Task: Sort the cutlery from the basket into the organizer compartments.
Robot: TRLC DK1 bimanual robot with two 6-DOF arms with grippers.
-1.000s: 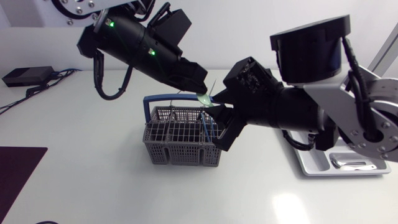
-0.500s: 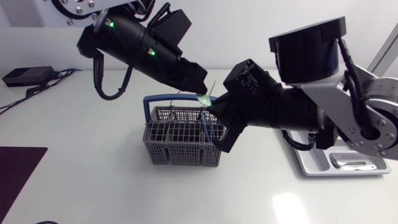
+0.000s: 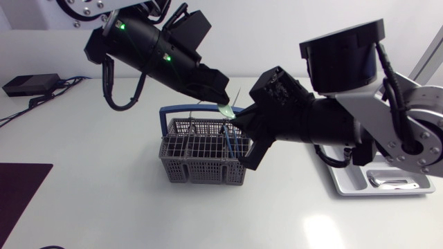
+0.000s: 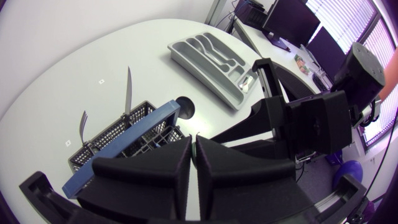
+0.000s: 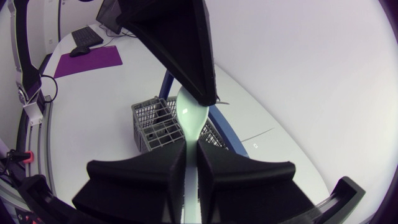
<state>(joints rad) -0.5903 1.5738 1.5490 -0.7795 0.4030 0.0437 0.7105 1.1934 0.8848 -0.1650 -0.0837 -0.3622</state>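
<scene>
**Q:** Where is the spoon, and what are your grippers doing?

**A:** I am holding a pale green spoon point(image 5: 191, 115) in the air just above the basket point(image 3: 202, 160), between my two arms. My right gripper point(image 5: 191, 148) is clamping the spoon's handle from two sides. My left gripper point(image 4: 194, 140) is sitting over the bowl end. Its fingers are drawn nearly together with a thin green sliver between them, so it looks to be pinching the bowl's edge, though that view is tight.

**Q:** How should this hand-over be done well?

**A:** I judge that one gripper should be gripping firmly before the other is letting go. The left should be opening straight, without twisting. The spoon is smooth and glossy, probably plastic, with a rounded bowl and a flat narrow handle, so it could be swivelling under a light pinch. The right arm would then be carrying it to the organizer point(image 3: 339, 183), well apart on my right.

**Q:** What else is there?

**A:** The basket is a boxy grey lattice with a blue arched handle point(image 3: 181, 107). A thin metal knife point(image 4: 128, 90) and a fork point(image 4: 83, 124) are standing upright in it. The organizer is a smooth moulded tray with long rounded compartments, and several pieces of cutlery are lying in more than one of them.
</scene>
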